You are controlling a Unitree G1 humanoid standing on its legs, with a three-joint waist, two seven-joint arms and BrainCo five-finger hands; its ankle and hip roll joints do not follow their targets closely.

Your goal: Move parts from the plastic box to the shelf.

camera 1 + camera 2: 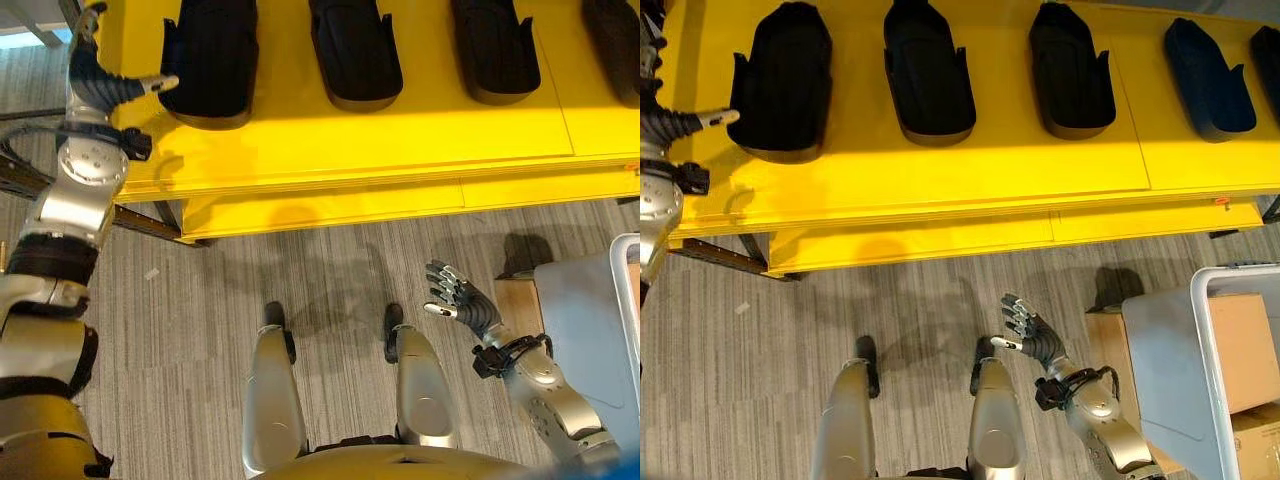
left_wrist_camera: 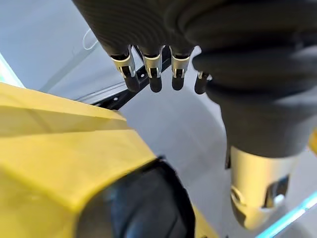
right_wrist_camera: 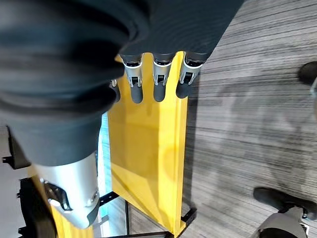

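Observation:
Several black moulded parts lie in a row on the yellow shelf point(image 1: 400, 140). The leftmost part point(image 1: 210, 60) sits near the shelf's left end. My left hand point(image 1: 100, 85) is raised at that end, open, with its thumb reaching to the part's edge and nothing held. In the left wrist view its fingers point(image 2: 153, 74) reach out beside the shelf corner point(image 2: 59, 158) and the part point(image 2: 143, 208). My right hand point(image 1: 1032, 338) hovers low over the floor, open and empty, left of the grey plastic box point(image 1: 1160, 370).
More black parts point(image 1: 928, 70) point(image 1: 1070, 70) point(image 1: 1205, 75) fill the shelf to the right. The plastic box has a white rim point(image 1: 1202, 340), and brown cardboard point(image 1: 1245, 350) shows inside it. A striped grey floor point(image 1: 200, 300) lies between shelf and box.

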